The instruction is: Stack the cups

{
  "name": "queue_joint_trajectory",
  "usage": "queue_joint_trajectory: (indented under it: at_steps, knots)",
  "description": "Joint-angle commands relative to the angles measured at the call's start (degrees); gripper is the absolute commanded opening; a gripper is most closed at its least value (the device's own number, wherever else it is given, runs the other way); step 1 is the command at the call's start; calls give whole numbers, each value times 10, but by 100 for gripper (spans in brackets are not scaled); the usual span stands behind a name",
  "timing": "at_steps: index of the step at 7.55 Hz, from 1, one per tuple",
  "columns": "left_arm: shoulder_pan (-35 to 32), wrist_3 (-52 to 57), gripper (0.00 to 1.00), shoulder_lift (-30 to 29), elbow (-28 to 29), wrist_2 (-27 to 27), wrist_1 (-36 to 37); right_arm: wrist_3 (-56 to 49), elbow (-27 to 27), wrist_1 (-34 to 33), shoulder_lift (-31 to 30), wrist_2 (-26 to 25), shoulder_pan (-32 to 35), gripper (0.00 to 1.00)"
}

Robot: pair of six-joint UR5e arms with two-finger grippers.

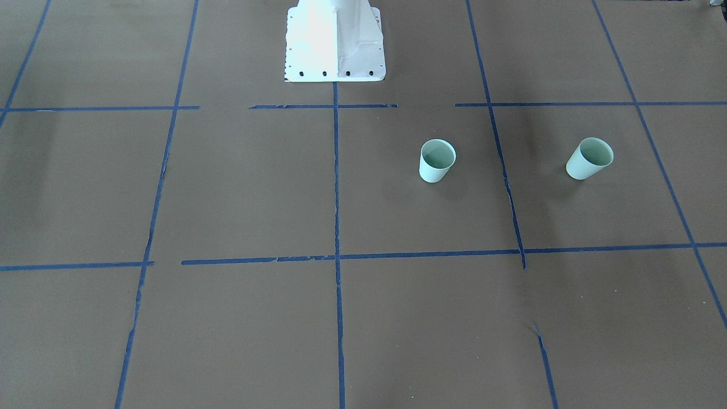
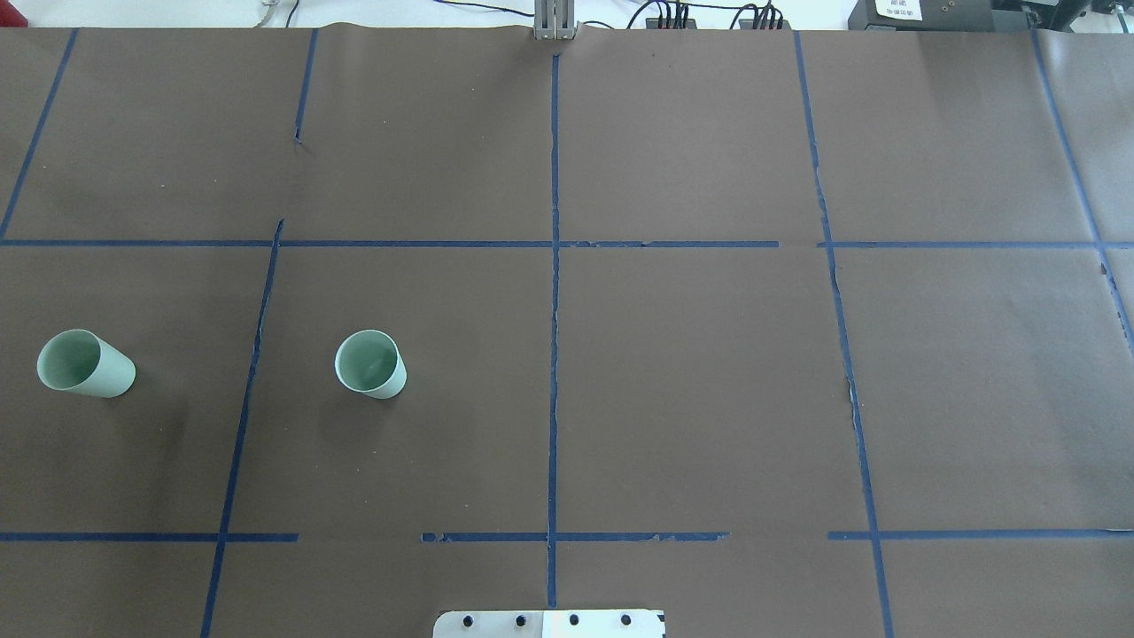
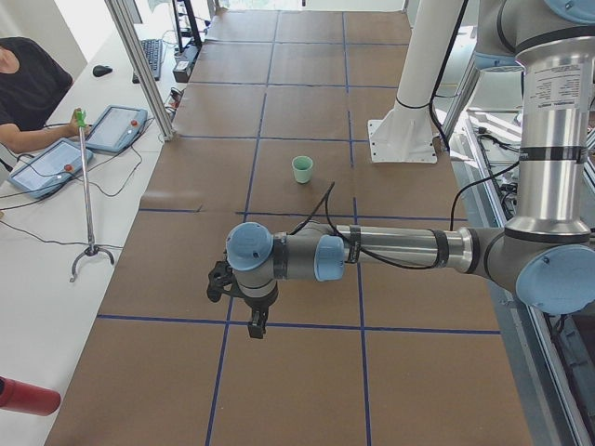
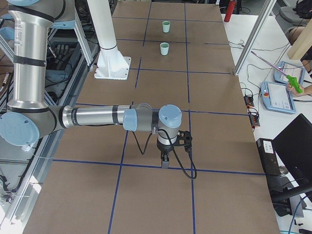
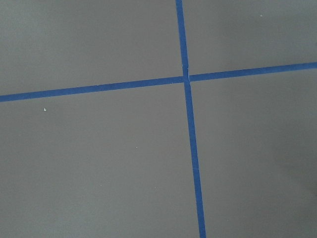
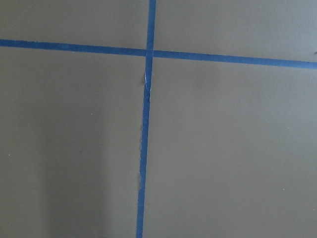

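Two pale mint-green cups stand upright and apart on the brown table, on my left half. The inner cup [image 1: 437, 161] [image 2: 370, 363] is near the centre line; it also shows in the exterior left view [image 3: 302, 168]. The outer cup [image 1: 589, 158] [image 2: 84, 361] is about midway along the table's left half. Both show far off in the exterior right view [image 4: 165, 48] [image 4: 166, 27]. My left gripper [image 3: 256, 327] hangs over a tape crossing, away from the cups. My right gripper [image 4: 165, 163] hangs over the right half. Both show only in side views; I cannot tell whether they are open or shut.
The white robot pedestal [image 1: 335, 42] [image 2: 549, 623] stands at the table's robot side. Blue tape lines [image 2: 554, 266] divide the brown paper into squares. An operator [image 3: 28, 93] with tablets sits at a side table. A stand with a green tip [image 3: 85, 195] is there.
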Motion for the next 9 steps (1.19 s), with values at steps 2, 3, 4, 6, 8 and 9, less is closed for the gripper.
queue_joint_trajectory:
  at_steps: [2,3,4,6,8,9]
  knots:
    - [-1,0,100,-12,-23,-4,-4,0,0,1,0,0,0,100]
    - [2,-1,100,-26,-26,-1,-4,0,0,0,0,0,0,100]
    - [2,-28,100,-43,-33,2,-3,0,0,1,0,0,0,100]
    - [60,-161,100,-35,-63,3,-5,0,0,0,0,0,0,100]
    - [99,-223,100,9,-57,2,-96,0,0,1,0,0,0,100]
    - [130,-305,100,29,-57,2,-167,0,0,1,0,0,0,100]
